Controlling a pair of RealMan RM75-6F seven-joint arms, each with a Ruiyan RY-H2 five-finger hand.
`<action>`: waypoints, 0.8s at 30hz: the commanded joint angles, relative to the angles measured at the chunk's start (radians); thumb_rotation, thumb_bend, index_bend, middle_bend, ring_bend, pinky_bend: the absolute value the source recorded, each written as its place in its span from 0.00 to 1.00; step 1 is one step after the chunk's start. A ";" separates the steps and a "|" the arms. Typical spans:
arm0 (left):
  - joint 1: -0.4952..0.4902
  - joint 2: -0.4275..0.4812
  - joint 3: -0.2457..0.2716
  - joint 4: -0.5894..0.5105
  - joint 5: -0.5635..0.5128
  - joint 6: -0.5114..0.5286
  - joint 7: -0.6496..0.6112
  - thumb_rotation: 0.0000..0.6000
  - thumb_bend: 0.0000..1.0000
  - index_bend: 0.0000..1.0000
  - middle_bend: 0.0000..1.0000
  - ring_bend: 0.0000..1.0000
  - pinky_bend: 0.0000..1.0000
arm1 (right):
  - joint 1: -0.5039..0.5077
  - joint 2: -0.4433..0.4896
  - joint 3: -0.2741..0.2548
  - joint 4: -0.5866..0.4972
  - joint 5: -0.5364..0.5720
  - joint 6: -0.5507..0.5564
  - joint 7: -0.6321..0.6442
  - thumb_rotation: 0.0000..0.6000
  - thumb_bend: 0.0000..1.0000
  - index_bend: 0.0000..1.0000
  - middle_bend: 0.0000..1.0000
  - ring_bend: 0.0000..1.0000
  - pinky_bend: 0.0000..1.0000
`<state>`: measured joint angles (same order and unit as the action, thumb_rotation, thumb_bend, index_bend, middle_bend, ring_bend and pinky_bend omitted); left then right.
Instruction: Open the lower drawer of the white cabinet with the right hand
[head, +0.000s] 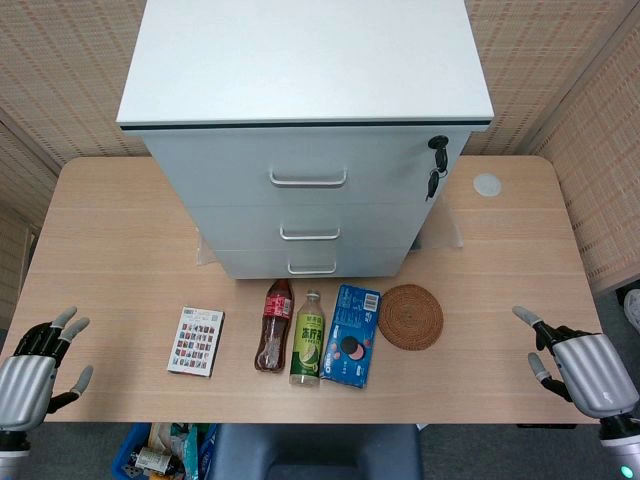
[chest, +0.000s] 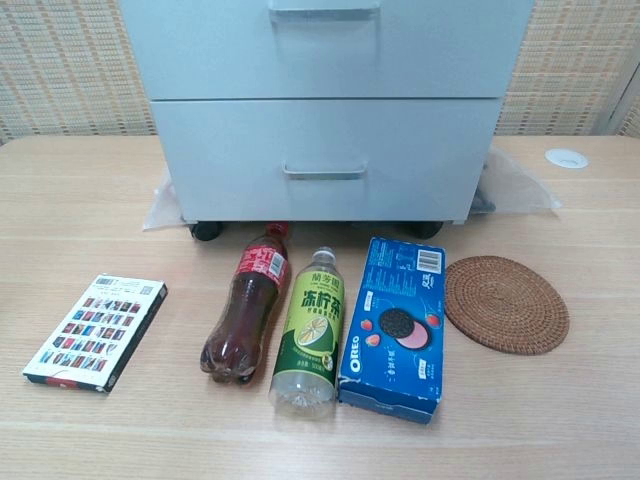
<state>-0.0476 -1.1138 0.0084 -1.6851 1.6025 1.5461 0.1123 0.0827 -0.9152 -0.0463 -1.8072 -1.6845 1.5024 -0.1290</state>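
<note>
The white cabinet stands on castors at the back middle of the table, all three drawers pushed in. Its lower drawer has a small metal handle, which the head view shows low on the front as handle. My right hand hovers open at the table's front right corner, fingers spread, far from the cabinet. My left hand hovers open at the front left corner. Neither hand appears in the chest view.
In front of the cabinet lie a cola bottle, a green drink bottle, a blue Oreo box and a woven coaster. A card box lies to the left. Keys hang from the cabinet's lock.
</note>
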 joint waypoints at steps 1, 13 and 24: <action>-0.001 0.000 0.000 -0.001 0.003 0.000 0.002 1.00 0.34 0.17 0.10 0.16 0.15 | 0.000 -0.005 0.003 0.003 -0.002 0.001 -0.002 1.00 0.41 0.18 0.52 0.55 0.73; -0.012 0.014 -0.007 -0.014 0.012 -0.004 0.007 1.00 0.34 0.17 0.10 0.16 0.15 | 0.045 0.015 0.074 -0.080 -0.021 -0.002 -0.125 1.00 0.41 0.18 0.69 0.71 0.77; -0.007 0.010 0.000 0.001 0.012 -0.004 -0.008 1.00 0.34 0.17 0.10 0.16 0.15 | 0.262 0.115 0.209 -0.342 0.125 -0.285 -0.316 1.00 0.68 0.18 0.86 0.93 0.96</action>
<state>-0.0553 -1.1033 0.0085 -1.6849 1.6148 1.5417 0.1051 0.2811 -0.8246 0.1192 -2.0902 -1.6186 1.2902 -0.3911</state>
